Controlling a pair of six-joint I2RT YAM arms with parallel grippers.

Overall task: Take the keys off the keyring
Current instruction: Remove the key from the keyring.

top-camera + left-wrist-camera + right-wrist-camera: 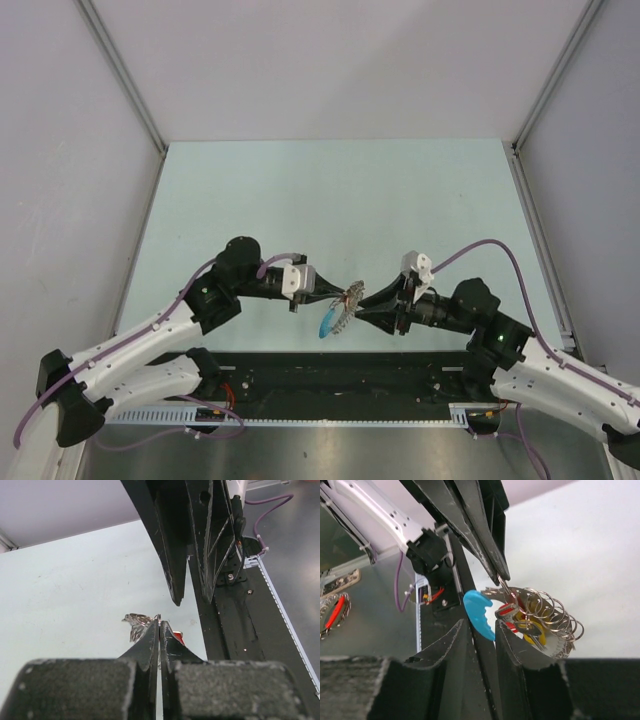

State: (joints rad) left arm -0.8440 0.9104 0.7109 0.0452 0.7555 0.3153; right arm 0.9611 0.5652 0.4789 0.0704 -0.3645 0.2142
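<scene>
my table (330,190) is a pale green sheet, bare across its far half; a black strip (340,375) runs left to right along its near edge.

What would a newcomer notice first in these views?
Both arms meet tip to tip over the near middle of the pale table, with a tangle of silvery keyring loops hanging between them. The left gripper is pinched shut on one loop, while the right gripper stands open beside the bright blue tab. A small red-headed key sits among the coils.

Silvery keyring (555,625) with blue arc (479,612); red-headed key (507,611); pale green table (300,200).
</scene>
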